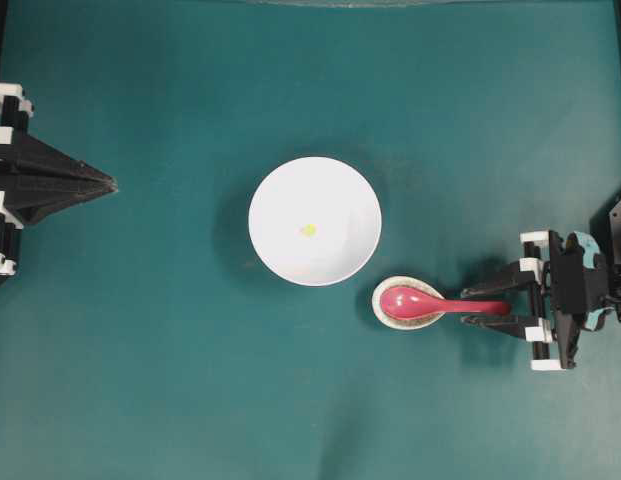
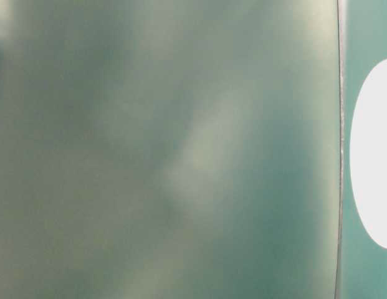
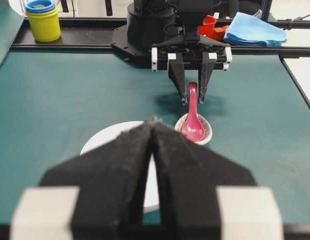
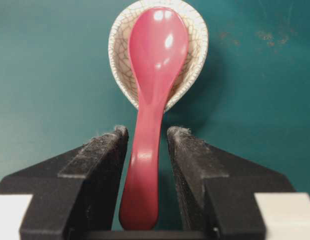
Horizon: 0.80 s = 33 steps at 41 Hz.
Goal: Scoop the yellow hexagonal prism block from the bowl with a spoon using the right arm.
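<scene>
Overhead: spoon (image 1: 430,301) handle between right fingers (image 1: 487,292).

One white bowl (image 1: 315,221) sits on the one green table (image 1: 170,380). Inside the bowl lies one yellow block (image 1: 308,230). Just beside the bowl stands one small crackled spoon rest (image 1: 408,302), and in it lies one red-pink spoon (image 1: 440,302). Two black grippers are in view: one far to the left of the bowl (image 1: 112,184), one on the spoon-rest side of the bowl (image 1: 468,306). Beyond the table's far edge, seen from the left wrist, there is one yellow cup (image 3: 43,22), one blue cloth (image 3: 254,29) and one red object (image 3: 210,26).
</scene>
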Available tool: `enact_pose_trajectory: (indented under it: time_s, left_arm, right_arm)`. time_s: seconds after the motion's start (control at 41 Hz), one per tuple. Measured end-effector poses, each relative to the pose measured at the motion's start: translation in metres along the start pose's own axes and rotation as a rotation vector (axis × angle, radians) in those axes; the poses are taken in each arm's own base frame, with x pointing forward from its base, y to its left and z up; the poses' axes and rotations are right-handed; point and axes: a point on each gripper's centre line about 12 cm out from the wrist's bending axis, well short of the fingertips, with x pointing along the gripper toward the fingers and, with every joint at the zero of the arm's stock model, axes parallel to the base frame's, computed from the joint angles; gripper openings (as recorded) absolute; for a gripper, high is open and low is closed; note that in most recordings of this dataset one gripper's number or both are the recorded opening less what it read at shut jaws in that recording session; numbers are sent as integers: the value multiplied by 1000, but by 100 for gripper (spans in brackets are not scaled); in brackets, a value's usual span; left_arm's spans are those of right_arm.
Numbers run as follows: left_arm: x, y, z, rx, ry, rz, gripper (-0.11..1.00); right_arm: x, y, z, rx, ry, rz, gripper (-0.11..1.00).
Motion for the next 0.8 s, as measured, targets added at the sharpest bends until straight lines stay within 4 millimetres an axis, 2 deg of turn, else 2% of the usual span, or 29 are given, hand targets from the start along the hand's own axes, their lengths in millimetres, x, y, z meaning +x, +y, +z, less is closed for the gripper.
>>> enact_pose_trajectory:
  time_s: [0.804]
  left_arm:
    - [0,0,0,1,0,2,4]
  right_arm:
    - [0,-1,0,5,2,-8,43]
